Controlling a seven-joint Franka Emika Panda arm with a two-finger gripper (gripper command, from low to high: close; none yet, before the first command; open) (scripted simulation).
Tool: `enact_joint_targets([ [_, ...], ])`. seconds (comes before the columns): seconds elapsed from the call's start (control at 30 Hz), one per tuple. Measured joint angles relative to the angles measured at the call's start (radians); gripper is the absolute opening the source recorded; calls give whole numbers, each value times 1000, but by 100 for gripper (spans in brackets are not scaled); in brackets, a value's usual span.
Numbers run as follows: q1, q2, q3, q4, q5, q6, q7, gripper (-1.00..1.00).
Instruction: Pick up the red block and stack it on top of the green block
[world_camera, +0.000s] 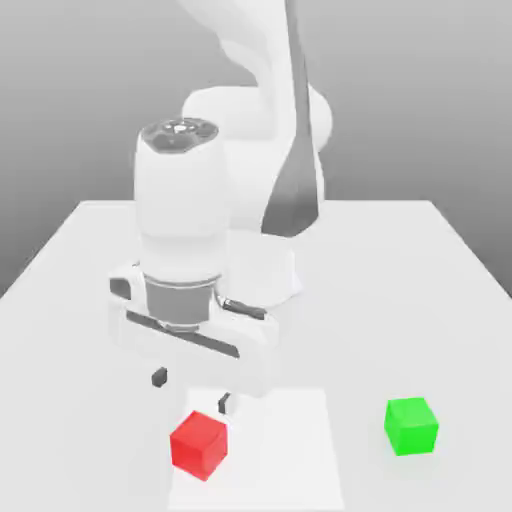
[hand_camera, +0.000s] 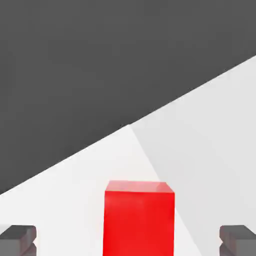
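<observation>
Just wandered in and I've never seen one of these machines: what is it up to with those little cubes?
A white robot arm is going after the red block on the white table. Its claw is open and hangs just above and behind the block, which sits between the two fingers in the hand view, not gripped. The green block rests on the table, apart, toward the exterior view's right. Nothing is stacked yet.

Glossy white arm; grey wrist band; dark fingertips.

Red block on table, green block at exterior view's right.
</observation>
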Motion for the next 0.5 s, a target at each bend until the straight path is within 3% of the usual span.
enact_joint_targets([
  [0.1, 4, 109, -5, 13, 0, 90, 3, 0],
  [0.13, 5, 140, -6, 17, -2, 117, 4, -100],
  [0.37, 4, 146, -5, 18, -4, 122, 7, -100],
  [0.5, 1, 25, -1, 0, 1, 20, 3, -100],
])
